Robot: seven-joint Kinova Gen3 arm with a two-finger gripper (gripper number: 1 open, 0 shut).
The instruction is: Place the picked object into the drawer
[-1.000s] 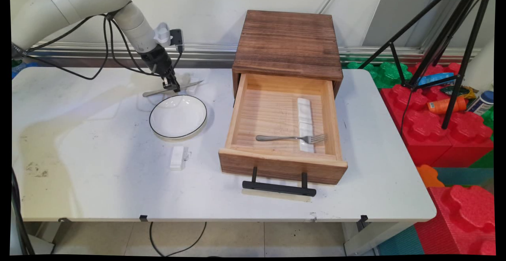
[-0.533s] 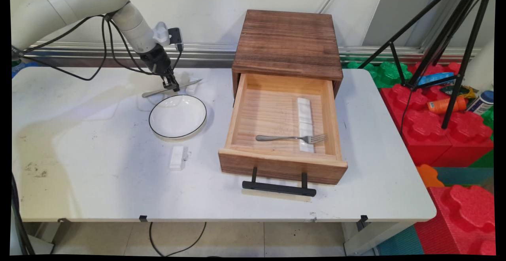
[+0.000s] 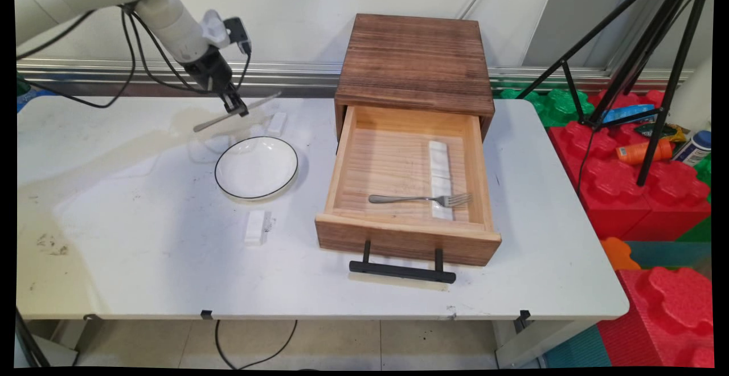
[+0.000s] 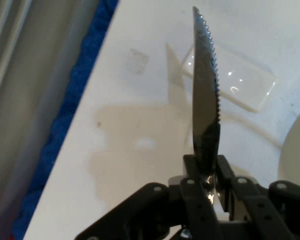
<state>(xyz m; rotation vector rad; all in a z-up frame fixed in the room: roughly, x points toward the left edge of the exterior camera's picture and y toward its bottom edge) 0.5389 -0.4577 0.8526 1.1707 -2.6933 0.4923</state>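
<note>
A knife (image 3: 236, 112) is gripped in the end effector (image 3: 236, 108), held above the bench (image 3: 142, 250) behind the plate (image 3: 256, 167).

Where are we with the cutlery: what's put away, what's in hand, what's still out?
Put away: the fork lies in the open drawer across a white rest. In hand: the gripper has its jaws clamped on a serrated knife, clear of the table. Still out: the plate and two small white rests.
</note>
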